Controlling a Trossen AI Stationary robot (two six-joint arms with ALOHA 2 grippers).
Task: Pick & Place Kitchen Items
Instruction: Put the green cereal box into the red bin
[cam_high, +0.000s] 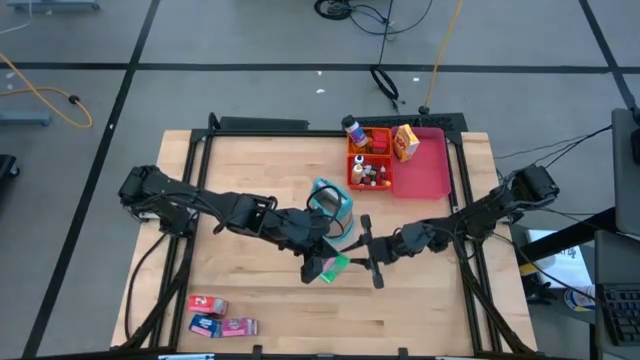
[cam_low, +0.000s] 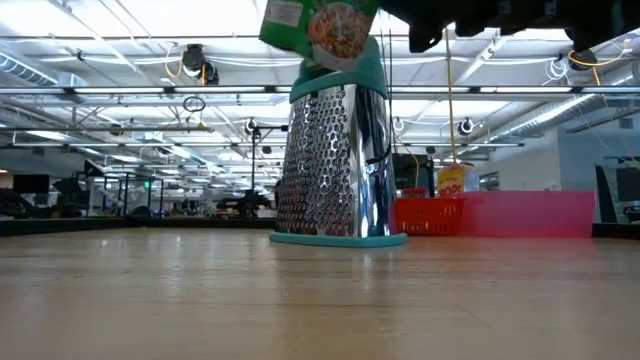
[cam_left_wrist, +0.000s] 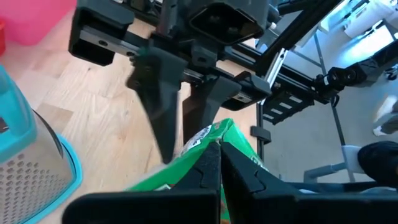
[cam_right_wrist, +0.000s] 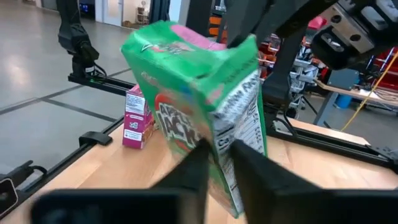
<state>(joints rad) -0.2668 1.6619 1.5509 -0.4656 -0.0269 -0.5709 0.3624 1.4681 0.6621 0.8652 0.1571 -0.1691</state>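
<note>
— Where was the green box just then?

— In the air near the middle of the table, just in front of the cheese grater, with both arms meeting on it. The left gripper was clenched on one edge of it. The right gripper had its fingers still closing around the opposite edge, so only the left seemed to have hold yet, like a hand-over.

— How would a box like that handle?

— My guess was light and thin-walled, probably cardboard with a glossy print, so a bit slippery and easy to dent. The side panel looked slightly bowed in the right wrist view. I'd have gripped near a folded edge or corner, where it is stiffest, not across the middle of a broad face.

— And the rest?

— Three small boxes lay at the table's front left; the orange tray and pink tray sat at the back.
</note>
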